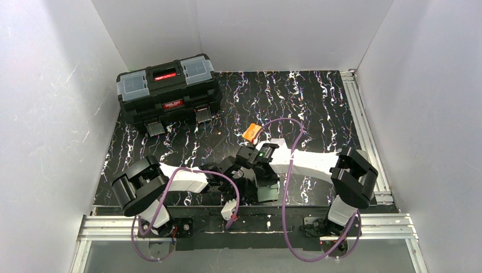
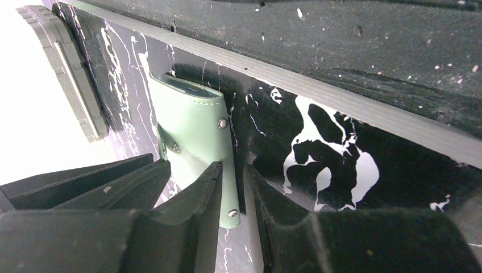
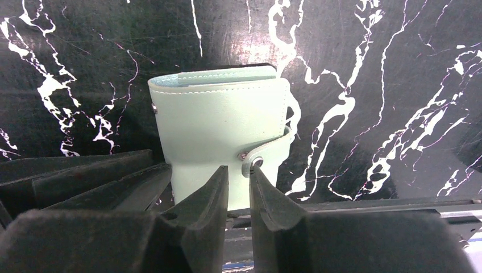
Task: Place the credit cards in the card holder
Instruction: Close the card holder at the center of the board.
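The mint-green card holder (image 3: 216, 119) is folded shut near the table's front edge. Its snap tab (image 3: 268, 149) is bent off its stud. My right gripper (image 3: 239, 169) has its jaws almost together, closing near the tab's ringed end. My left gripper (image 2: 233, 168) is part open around the card holder's (image 2: 193, 125) stitched side edge. In the top view both grippers, left (image 1: 241, 181) and right (image 1: 262, 183), meet over the card holder and partly hide it. The orange card (image 1: 250, 132) lies on the table just behind them. The white card is out of view.
A big black toolbox (image 1: 169, 91) with grey latches stands at the back left. White walls close in three sides. An aluminium rail (image 1: 256, 224) runs along the front edge, and another (image 1: 364, 125) along the right. The rail (image 2: 341, 102) passes just beyond the card holder.
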Robot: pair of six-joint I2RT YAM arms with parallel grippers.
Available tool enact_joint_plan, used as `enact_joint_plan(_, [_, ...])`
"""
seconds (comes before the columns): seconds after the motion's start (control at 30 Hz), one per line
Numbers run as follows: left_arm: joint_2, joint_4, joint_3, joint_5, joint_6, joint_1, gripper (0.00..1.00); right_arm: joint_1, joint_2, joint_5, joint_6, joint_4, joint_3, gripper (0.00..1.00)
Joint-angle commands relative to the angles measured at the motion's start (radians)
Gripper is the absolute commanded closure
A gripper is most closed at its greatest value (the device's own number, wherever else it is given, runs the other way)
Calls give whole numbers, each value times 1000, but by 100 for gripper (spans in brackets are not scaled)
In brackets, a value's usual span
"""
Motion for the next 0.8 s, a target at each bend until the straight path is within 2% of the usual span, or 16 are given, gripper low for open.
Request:
enact_joint_plan(0.0, [41, -223, -58, -33, 76, -12, 79, 5, 7, 26, 10, -32, 44, 73])
enact_joint_plan(0.43, [39, -223, -57, -31, 63, -14, 79, 10, 40, 31, 26, -44, 36, 75])
enact_joint_plan(0.77, [37, -219, -59, -28, 57, -15, 79, 10, 20, 55, 46, -59, 19, 85])
